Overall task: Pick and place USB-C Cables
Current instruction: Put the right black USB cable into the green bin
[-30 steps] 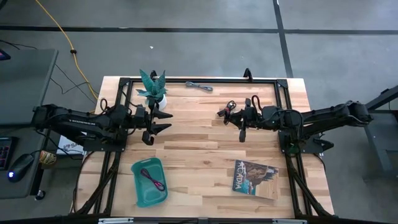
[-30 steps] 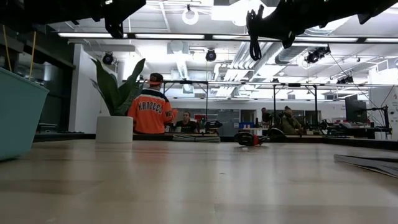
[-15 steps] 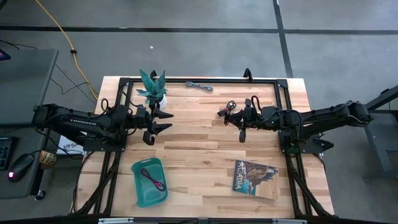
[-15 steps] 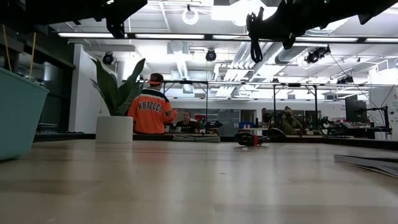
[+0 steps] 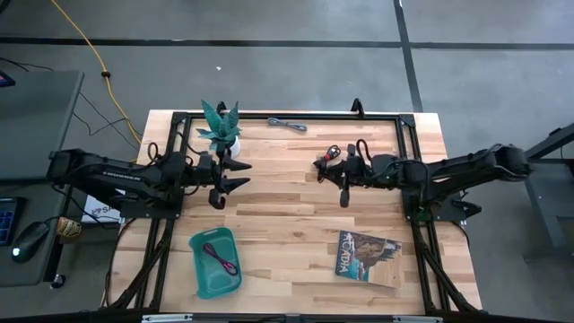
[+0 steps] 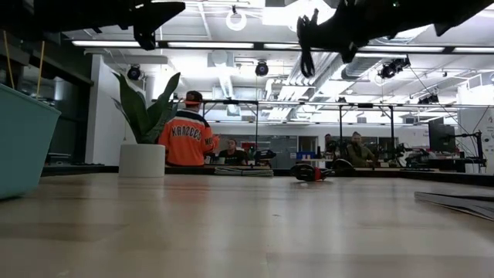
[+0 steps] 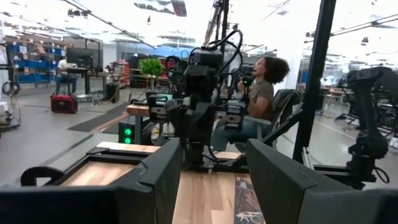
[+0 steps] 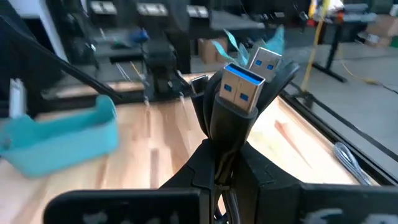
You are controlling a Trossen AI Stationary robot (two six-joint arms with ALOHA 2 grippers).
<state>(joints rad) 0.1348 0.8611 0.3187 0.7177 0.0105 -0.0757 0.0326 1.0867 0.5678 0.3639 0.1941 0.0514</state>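
Gripping a black cable (image 8: 233, 118) above the bench (image 5: 287, 193), right pincer (image 5: 342, 190) stays clamped; left pincer (image 5: 235, 175) stands apart.

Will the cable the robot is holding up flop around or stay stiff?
Probably floppy: the black cable dangles in a loop under the shut right gripper. Likely light, since two thin fingers hold it. Its blue plugs look hard and should stay stiff.

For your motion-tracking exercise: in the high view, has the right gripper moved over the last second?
Yes. The right gripper, shut on a black cable, has shifted slightly leftward, away from the magazine and toward the potted plant.
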